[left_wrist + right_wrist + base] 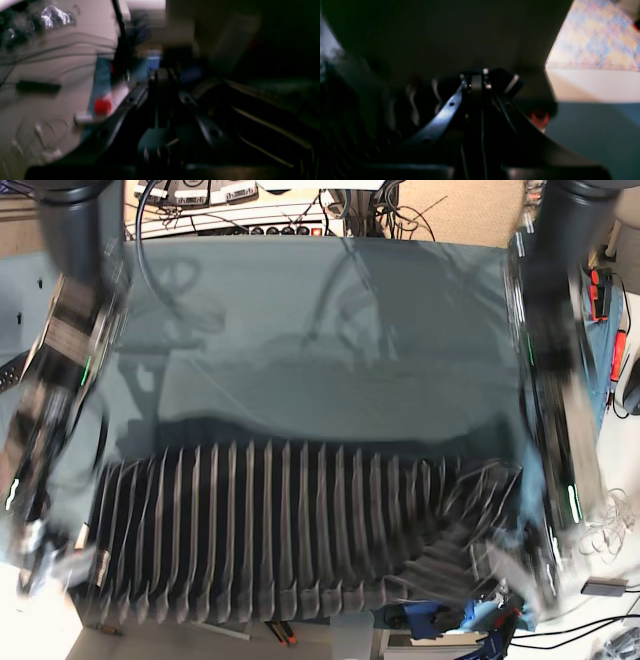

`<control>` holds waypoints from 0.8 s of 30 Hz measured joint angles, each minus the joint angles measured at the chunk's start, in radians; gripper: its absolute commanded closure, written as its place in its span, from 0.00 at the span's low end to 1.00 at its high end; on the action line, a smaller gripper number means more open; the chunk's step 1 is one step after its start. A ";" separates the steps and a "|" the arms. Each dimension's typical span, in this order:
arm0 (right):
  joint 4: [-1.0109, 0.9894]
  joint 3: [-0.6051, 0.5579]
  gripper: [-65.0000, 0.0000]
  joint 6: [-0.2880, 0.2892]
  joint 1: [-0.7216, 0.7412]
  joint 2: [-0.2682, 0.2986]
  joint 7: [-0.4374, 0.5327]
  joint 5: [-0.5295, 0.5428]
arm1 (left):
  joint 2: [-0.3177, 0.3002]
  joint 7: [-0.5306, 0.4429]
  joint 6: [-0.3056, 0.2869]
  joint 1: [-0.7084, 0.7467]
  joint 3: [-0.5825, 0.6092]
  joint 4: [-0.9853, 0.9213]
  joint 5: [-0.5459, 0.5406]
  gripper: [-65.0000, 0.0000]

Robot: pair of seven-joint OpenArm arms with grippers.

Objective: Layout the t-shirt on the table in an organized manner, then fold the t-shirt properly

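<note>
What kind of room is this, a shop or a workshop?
Probably a robotics lab or workshop: a table draped in teal cloth holds a striped t-shirt between two robot arms, with a power strip and tangled cables behind it.

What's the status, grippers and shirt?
Both grippers shut: left gripper and right gripper each pinch the shirt. Shirt stretched between the arms, blurred, high over the table. Nothing seen in the way.
</note>
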 measured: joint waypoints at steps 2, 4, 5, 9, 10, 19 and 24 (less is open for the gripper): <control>-0.048 0.001 1.00 -0.004 0.098 0.003 0.009 -0.004 | -0.002 0.000 -0.014 -0.111 0.000 -0.090 0.000 1.00; -0.076 0.000 1.00 -0.004 0.188 0.004 -0.002 -0.004 | 0.001 0.002 -0.014 -0.204 0.001 -0.157 -0.002 1.00; -0.080 0.000 1.00 -0.004 0.227 0.004 -0.023 -0.004 | 0.001 0.006 -0.014 -0.241 0.001 -0.179 -0.003 1.00; -0.077 0.001 1.00 -0.007 0.302 0.010 -0.078 0.057 | -0.005 0.110 -0.034 -0.334 0.000 -0.192 0.001 1.00; -0.076 0.001 1.00 -0.003 0.297 0.010 -0.096 0.072 | -0.007 0.140 -0.049 -0.340 0.001 -0.190 0.000 1.00; -0.080 -0.001 1.00 0.084 0.027 -0.005 -0.344 0.240 | -0.002 0.460 -0.085 -0.235 0.000 -0.193 -0.198 1.00; 0.012 0.001 1.00 0.097 -0.167 -0.002 -0.480 0.394 | 0.014 0.532 -0.150 -0.122 0.002 -0.193 -0.280 1.00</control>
